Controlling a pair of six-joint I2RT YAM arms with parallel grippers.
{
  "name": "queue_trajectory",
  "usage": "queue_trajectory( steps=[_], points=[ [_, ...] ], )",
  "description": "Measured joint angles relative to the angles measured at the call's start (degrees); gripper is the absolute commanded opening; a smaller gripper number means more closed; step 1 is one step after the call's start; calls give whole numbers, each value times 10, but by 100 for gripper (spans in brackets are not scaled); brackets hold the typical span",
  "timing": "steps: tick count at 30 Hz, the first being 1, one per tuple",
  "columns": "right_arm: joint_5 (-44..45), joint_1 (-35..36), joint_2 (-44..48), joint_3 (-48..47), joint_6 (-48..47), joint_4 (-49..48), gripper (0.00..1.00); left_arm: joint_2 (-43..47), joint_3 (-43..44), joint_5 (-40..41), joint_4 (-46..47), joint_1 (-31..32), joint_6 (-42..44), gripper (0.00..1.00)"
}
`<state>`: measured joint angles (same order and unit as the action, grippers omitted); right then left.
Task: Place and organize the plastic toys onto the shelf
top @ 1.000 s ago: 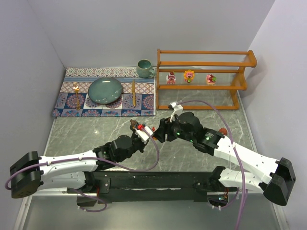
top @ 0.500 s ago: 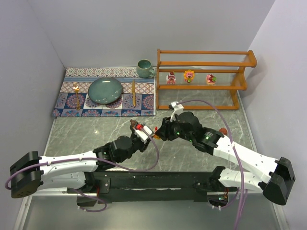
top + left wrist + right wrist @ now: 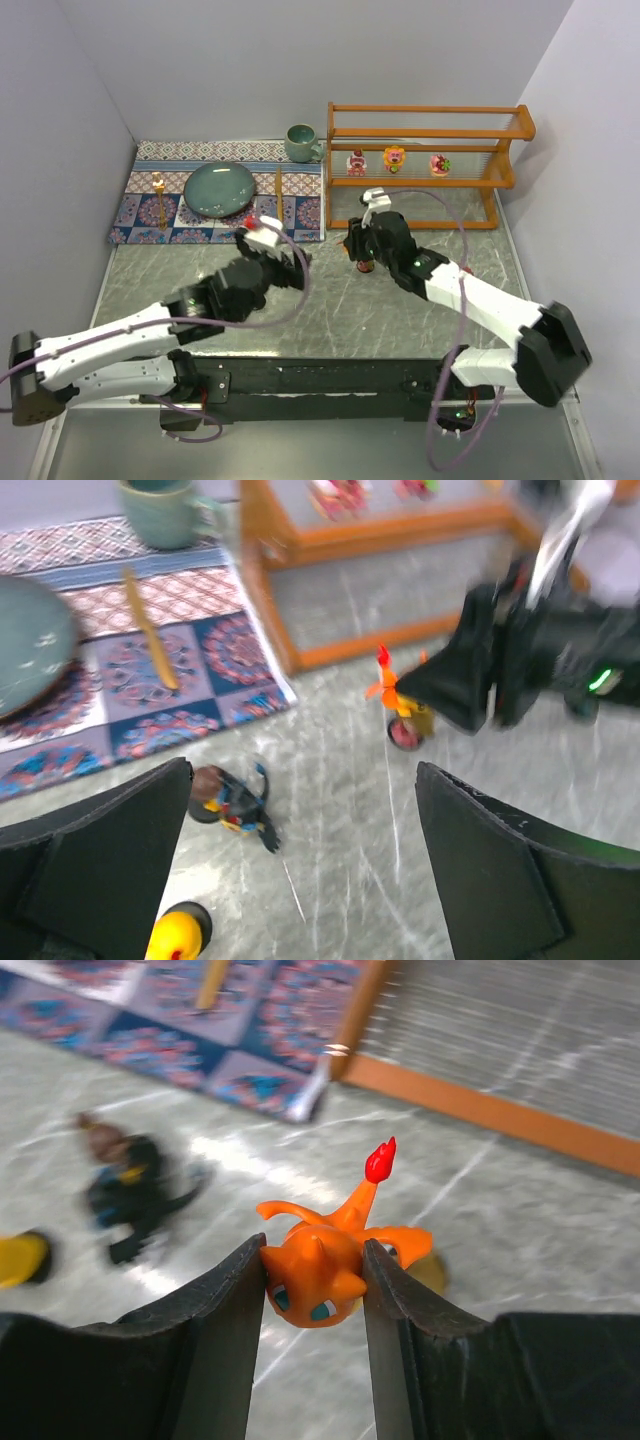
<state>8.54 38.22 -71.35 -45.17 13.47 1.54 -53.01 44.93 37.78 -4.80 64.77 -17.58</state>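
Note:
My right gripper [image 3: 315,1260] is shut on an orange spiky toy [image 3: 318,1265] with a red-tipped tail and holds it well above the marble table. From above, that right gripper [image 3: 362,262] hangs in front of the shelf's [image 3: 430,182] left end. My left gripper [image 3: 303,780] is open and holds nothing. A dark toy [image 3: 232,800] lies on its side near the left finger, beside a yellow toy [image 3: 178,935]. The left wrist view also shows the orange toy [image 3: 393,692] in the right fingers. Three toys [image 3: 395,158] stand on the shelf's middle tier.
A patterned mat [image 3: 150,215] at the back left carries a teal plate [image 3: 219,188], a teal mug [image 3: 300,142] and two wooden utensils [image 3: 279,190]. The shelf's orange bottom rail [image 3: 500,1115] runs just beyond the held toy. Grey walls close in on both sides.
The two grippers met at mid-table. The left one has since opened and swung back left, and the right one has closed on the orange toy and moved toward the shelf.

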Motion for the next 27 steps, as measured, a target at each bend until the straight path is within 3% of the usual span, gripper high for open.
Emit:
queue_trajectory(
  steps=[6,12,17,27],
  points=[
    [-6,-57,-120,-51,-35,-50,0,48,81,-20,-129,-97,-32,97],
    [-20,-94,-207,-123,-54,-86,0,99,38,-75,-134,-219,-13,97],
    [-31,-109,-261,-164,-60,-96,0,86,6,-143,-135,-330,-12,97],
    [-51,-123,-315,-194,-59,-96,0,87,-6,-194,-131,-352,-11,97]
  ],
)
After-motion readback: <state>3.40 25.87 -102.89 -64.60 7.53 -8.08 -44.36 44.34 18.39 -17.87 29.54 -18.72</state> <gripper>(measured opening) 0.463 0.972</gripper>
